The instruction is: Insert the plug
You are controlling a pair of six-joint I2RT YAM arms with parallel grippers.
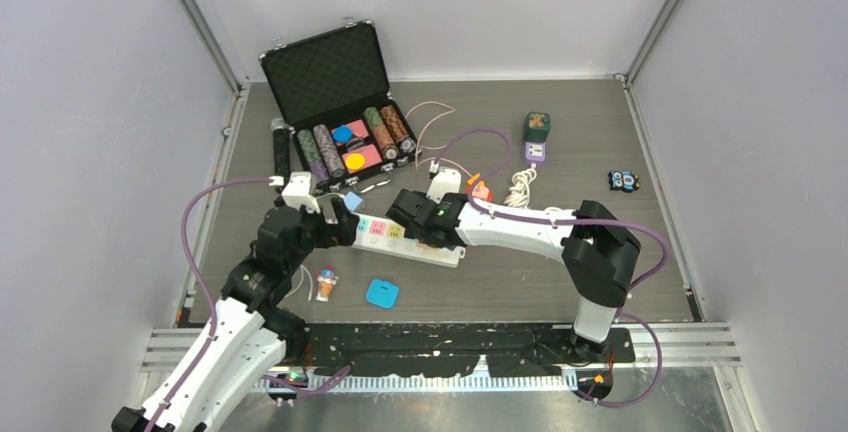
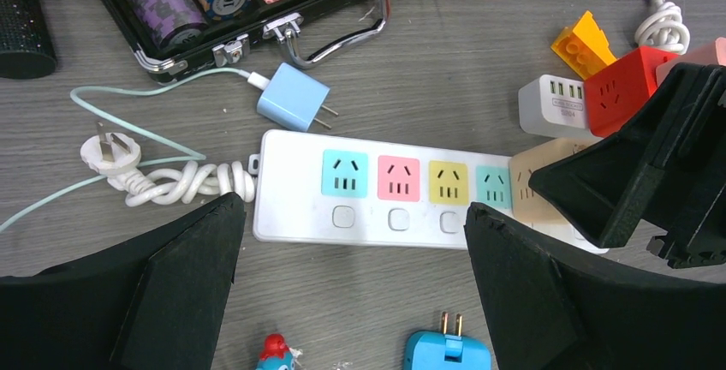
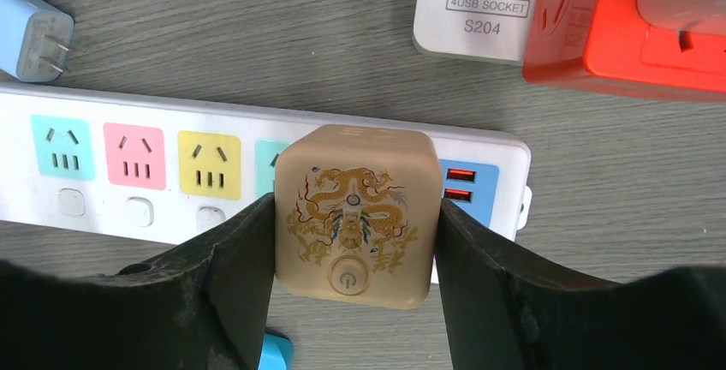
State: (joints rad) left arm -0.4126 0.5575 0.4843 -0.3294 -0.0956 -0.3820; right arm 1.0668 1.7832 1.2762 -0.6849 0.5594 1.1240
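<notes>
We see one tan cube plug (image 3: 353, 216) pinched on two sides by the right jaws, over the 3 o'clock end of the single white power strip (image 3: 171, 211). Four coloured sockets lie at its 9 o'clock and two USB ports at 3. The left jaws gape wide, holding nothing, above the strip's 9 o'clock half. Bare worktop (image 1: 500, 282) opens at 6 o'clock. One white USB block (image 3: 471, 2) and one red block (image 3: 616, 44) crowd 12.

2 black fingers (image 3: 227, 276) grip a tan cube plug (image 3: 353, 216) with a gold dragon print and a power button by its left and right sides. It sits over a white power strip (image 3: 257, 122), hiding part of the 4th socket. Teal, pink and yellow sockets show to its left and 2 orange USB ports to its right. Beyond, on the table (image 3: 214, 27), a white 4USB socket cube (image 3: 471, 19) sits just beside a red adapter (image 3: 616, 36).
</notes>
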